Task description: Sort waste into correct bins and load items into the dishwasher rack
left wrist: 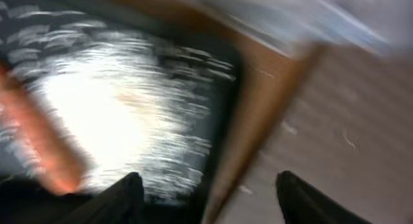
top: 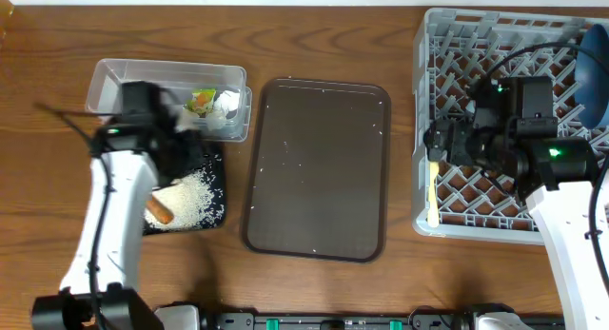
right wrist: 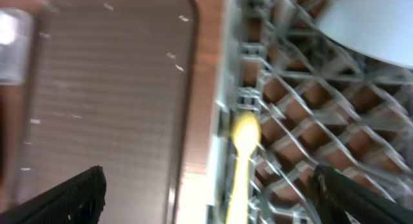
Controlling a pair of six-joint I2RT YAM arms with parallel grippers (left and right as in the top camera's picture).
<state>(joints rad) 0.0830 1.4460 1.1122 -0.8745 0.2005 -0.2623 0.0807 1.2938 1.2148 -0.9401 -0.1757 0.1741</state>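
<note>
The clear tub [top: 114,83] holds the green-orange wrapper [top: 202,100] and crumpled white paper [top: 226,104]. The black tray [top: 217,168] holds rice [top: 195,199] and the orange stick [top: 158,212]. My left gripper [top: 188,147] hovers over this tray, open and empty [left wrist: 210,198]; the blurred left wrist view shows rice [left wrist: 110,108] and the stick [left wrist: 39,140]. The grey rack [top: 476,45] holds the blue plate [top: 595,73] and the yellow spoon [top: 434,192]. My right gripper [top: 436,140] is open [right wrist: 210,198] above the spoon [right wrist: 244,143] at the rack's left edge [right wrist: 303,101]. Cups and bowl are not seen.
The large dark brown serving tray [top: 319,168] lies between the bins and the rack, with a few rice grains on it; it also fills the left of the right wrist view [right wrist: 110,88]. A pale blue-grey dish [right wrist: 368,24] shows at that view's top right.
</note>
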